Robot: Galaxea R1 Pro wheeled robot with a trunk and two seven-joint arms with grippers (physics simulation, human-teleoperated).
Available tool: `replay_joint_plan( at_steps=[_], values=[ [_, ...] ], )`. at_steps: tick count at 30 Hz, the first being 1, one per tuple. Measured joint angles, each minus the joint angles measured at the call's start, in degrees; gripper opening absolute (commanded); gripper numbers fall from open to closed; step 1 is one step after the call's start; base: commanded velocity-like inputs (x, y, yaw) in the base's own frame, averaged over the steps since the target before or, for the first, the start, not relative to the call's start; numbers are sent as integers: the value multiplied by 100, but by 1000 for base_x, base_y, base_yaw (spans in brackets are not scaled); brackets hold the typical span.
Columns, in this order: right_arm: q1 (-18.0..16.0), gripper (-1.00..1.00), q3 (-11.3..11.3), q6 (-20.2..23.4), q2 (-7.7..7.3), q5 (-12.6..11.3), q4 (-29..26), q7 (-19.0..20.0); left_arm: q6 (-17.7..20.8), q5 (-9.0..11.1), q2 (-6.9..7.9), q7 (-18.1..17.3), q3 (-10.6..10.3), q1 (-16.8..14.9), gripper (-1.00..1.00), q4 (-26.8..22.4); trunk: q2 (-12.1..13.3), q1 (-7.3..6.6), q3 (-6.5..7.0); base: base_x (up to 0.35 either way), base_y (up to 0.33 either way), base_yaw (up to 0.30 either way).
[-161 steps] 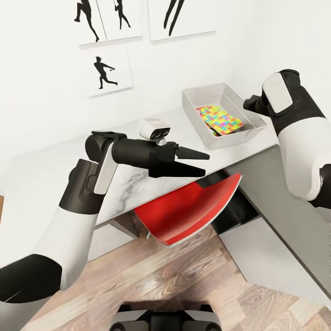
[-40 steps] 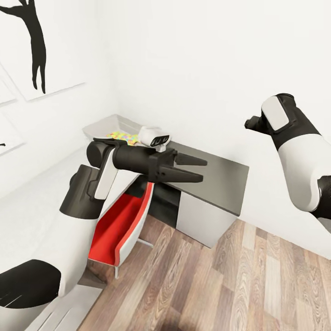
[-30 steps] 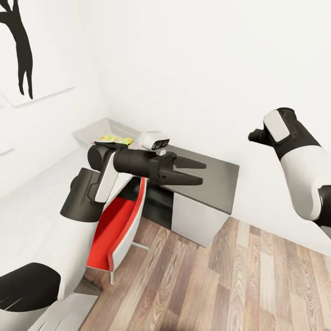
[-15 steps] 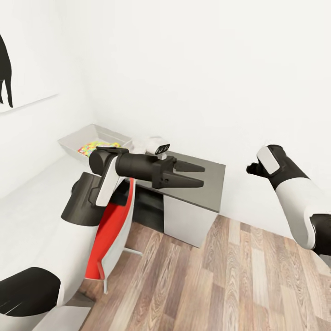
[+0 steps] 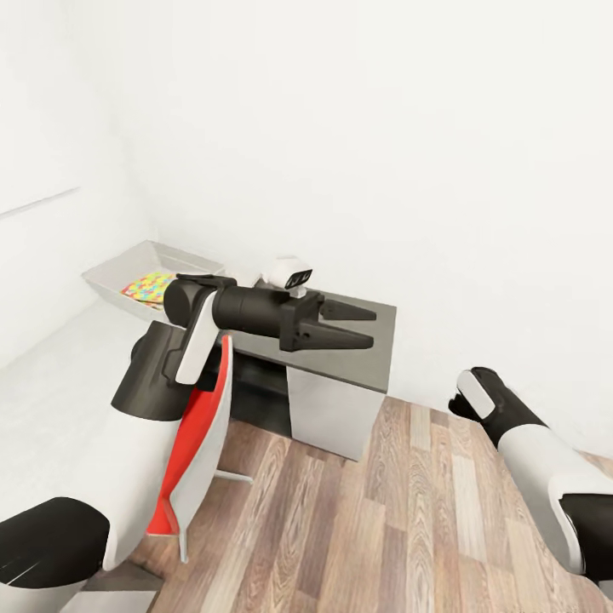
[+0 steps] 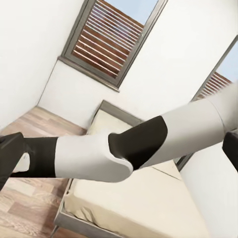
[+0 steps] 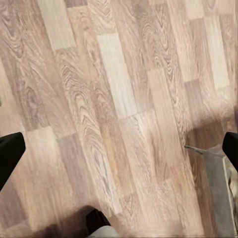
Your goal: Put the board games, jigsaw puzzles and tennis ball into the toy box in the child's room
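L gripper [image 5: 362, 326]: black fingers apart, empty. Beige-mattress bed [image 6: 148, 198] w/ grey frame lies dead ahead of it; R gripper also apart, empty.

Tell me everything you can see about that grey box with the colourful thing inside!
The shallow light grey toy box sits on the pale table by the white wall. It has sloping flared sides and no lid. Inside lies a jagged-edged puzzle panel of yellow, pink, blue and green pieces. The left arm hides its near corner.
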Motion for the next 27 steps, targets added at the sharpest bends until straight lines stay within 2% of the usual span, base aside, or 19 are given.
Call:
replay_joint_plan(
  at_steps=[5,11,15,21,27],
  values=[
    [464,100,-1,-188,24,-10,19,201,0,0,106,0,-16,6,100,0,0,0,45,0,0,-123],
    [1282,100,3,-973,99,-24,51,435,-1,1,148,0,-12,9,100,0,0,-1,97,0,0,-98],
    [1722,100,8,-1303,191,-16,60,474,-1,0,154,1,-15,13,100,0,0,0,134,0,0,-33],
    [1909,100,20,-1435,286,30,49,486,-1,0,148,1,-19,49,100,0,0,0,190,0,0,-8],
    [1953,100,16,-1470,257,37,95,496,-1,0,151,2,-22,74,100,0,0,0,246,0,0,-1]
  ],
)
